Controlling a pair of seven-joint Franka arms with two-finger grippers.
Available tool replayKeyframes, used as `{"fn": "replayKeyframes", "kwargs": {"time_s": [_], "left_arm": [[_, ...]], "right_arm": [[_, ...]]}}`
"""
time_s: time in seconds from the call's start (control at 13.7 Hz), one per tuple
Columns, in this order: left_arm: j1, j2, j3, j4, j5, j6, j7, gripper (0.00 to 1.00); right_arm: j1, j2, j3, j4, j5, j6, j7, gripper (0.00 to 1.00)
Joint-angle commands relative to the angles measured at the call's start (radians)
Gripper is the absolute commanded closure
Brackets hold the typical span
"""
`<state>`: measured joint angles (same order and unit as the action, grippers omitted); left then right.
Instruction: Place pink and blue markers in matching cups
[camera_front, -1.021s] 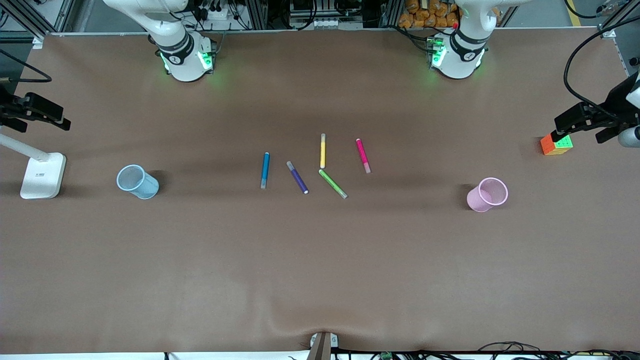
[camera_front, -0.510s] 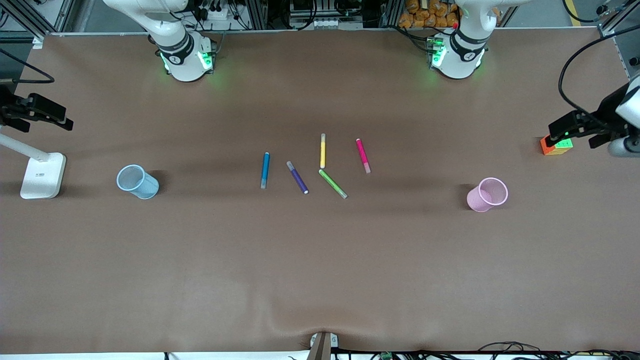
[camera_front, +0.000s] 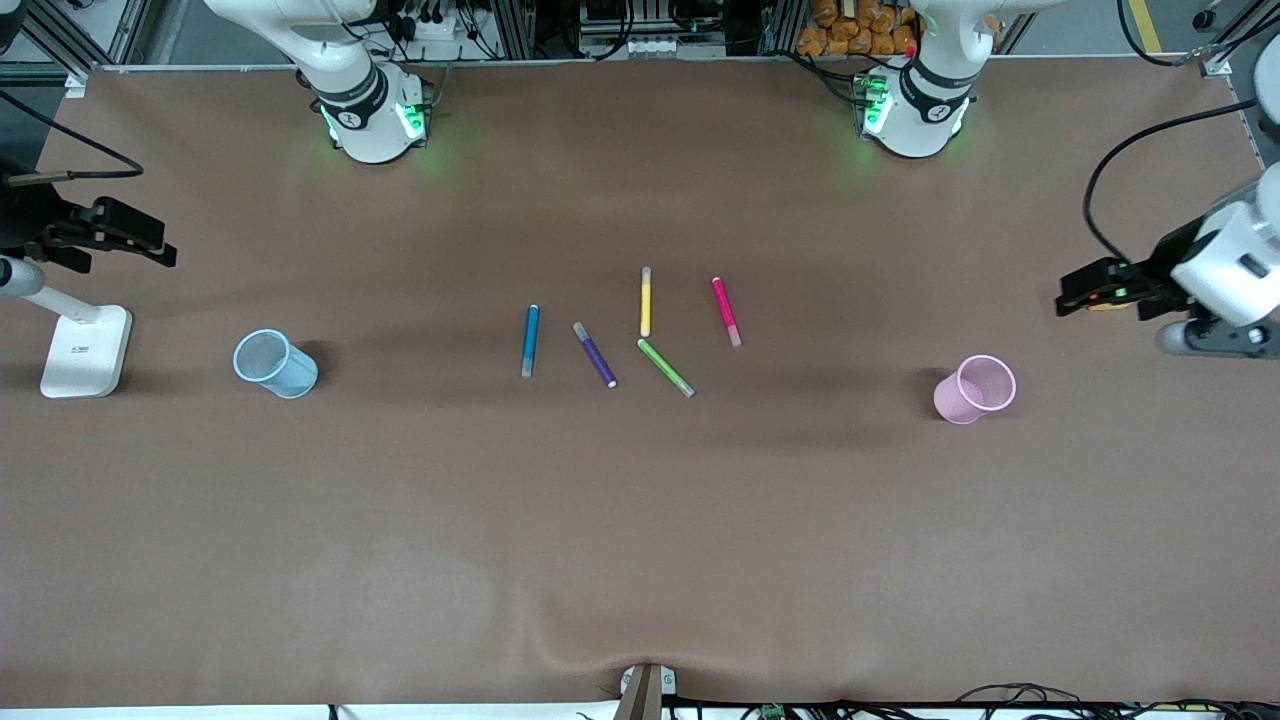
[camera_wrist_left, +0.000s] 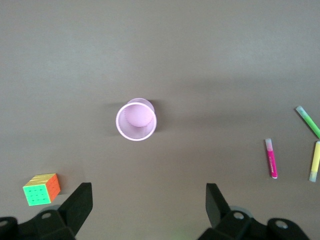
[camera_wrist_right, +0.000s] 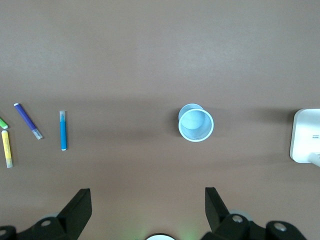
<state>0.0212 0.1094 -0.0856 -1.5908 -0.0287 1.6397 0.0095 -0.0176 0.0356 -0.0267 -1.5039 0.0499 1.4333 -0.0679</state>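
A brown desk (camera_front: 640, 520) with five felt pens lying flat in a loose cluster near its middle. The blue marker (camera_front: 530, 340) lies at the cluster's edge toward the right arm's end; beside it are a purple pen (camera_front: 595, 354), a yellow pen (camera_front: 646, 301) and a green pen (camera_front: 666, 367). The pink marker (camera_front: 726, 311) lies at the cluster's edge toward the left arm's end. None of the pens touch a cup.

The light blue cup (camera_front: 274, 364) stands upright and empty well apart from the pens, toward the right arm's end, near a white lamp base (camera_front: 86, 350). The light pink cup (camera_front: 975, 388) stands upright and empty toward the left arm's end.

The left gripper (camera_wrist_left: 149, 205) hangs in the air over the desk near the pink cup and a colourful puzzle cube (camera_wrist_left: 42, 189), its fingers spread wide and holding nothing. The right gripper (camera_wrist_right: 148, 206) hangs over the desk near the blue cup, likewise spread wide and empty
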Motion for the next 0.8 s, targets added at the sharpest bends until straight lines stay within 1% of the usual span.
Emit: {"fn": "replayKeyframes", "kwargs": {"time_s": [0.0,0.07,0.22,0.51,0.73], "left_arm": [[-0.043,0.025,0.0,0.02,0.003,0.003,-0.011,0.0],[-0.053,0.051,0.0,0.022,-0.008,0.009,-0.013,0.0],[-0.079,0.088,0.001,0.022,-0.068,0.028,-0.072,0.0],[-0.157,0.128,0.001,0.022,-0.074,0.043,-0.212,0.0],[-0.191,0.168,0.001,0.022,-0.108,0.094,-0.281,0.0]], "right_arm": [[-0.044,-0.002,0.002,0.001,-0.012,-0.007,0.01,0.0],[-0.057,-0.002,0.002,0.002,-0.01,-0.007,0.01,0.0],[-0.068,-0.002,0.002,0.001,-0.01,-0.008,0.01,0.0],[-0.073,0.012,0.002,0.004,-0.012,-0.002,0.005,0.0],[-0.073,0.012,0.002,0.005,-0.01,0.002,0.005,0.0]]}}
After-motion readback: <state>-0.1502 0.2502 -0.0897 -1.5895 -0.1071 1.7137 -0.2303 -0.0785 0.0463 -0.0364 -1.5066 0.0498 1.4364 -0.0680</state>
